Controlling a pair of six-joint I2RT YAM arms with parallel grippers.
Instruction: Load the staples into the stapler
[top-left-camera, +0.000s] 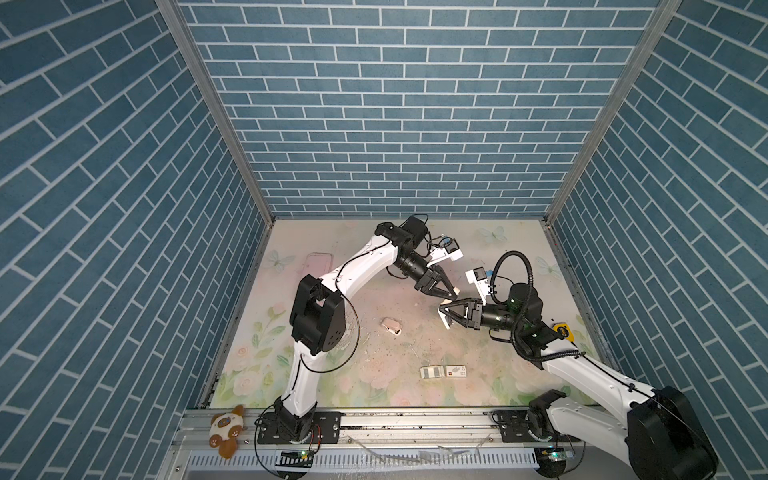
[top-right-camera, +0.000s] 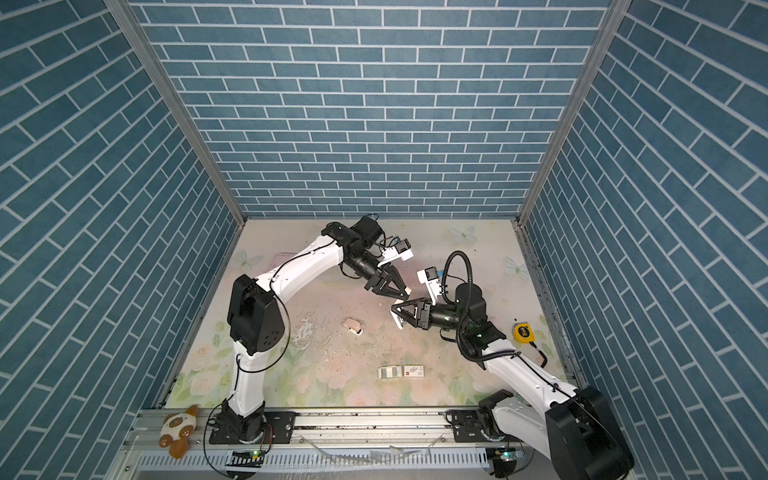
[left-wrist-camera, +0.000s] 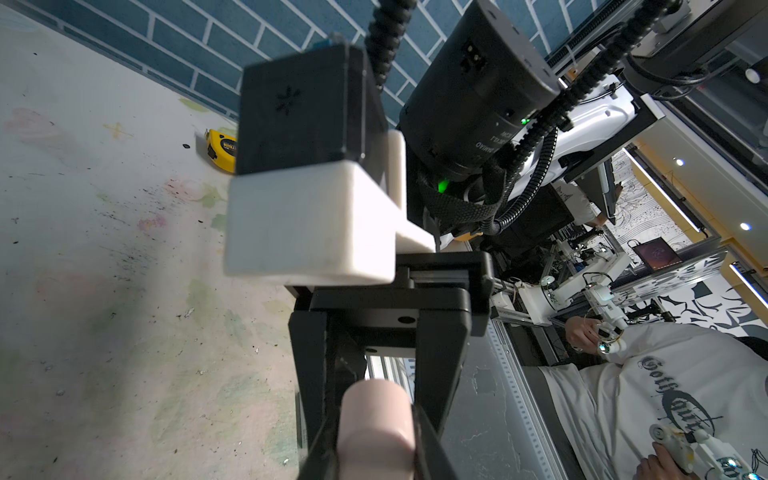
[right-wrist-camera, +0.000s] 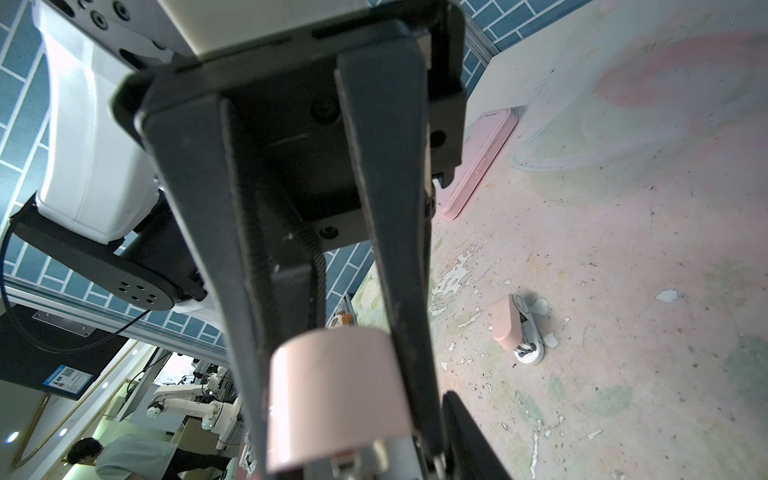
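The staples (top-left-camera: 432, 372) wait in their white tray at 5 o'clock on the floral surface (top-left-camera: 353, 390) as two robot arms meet in mid-air. The left hand (top-left-camera: 451, 296), reaching in from 10 o'clock, is clamped tight on a pale pink piece (right-wrist-camera: 336, 390) with bare metal beneath it. By its look this is the end of a stapler, and it is held clear of the surface at about 2 o'clock from centre. Facing it from 3 o'clock, the right hand (top-left-camera: 444, 316) has its jaws partly apart, tips just beside the left hand's. What, if anything, is between them, and whether they touch the pink piece, cannot be told. Near the centre a pink-and-white stapler (top-left-camera: 390, 325) lies alone, well apart from both hands. Just beside the tray, on its 3 o'clock side, sits the red-marked sleeve (top-left-camera: 456, 371). Progress looks early. The box is open and the grey strips are exposed, but none is seen lifted or loaded. Opening the magazine, picking a strip and seating it all appear to remain.
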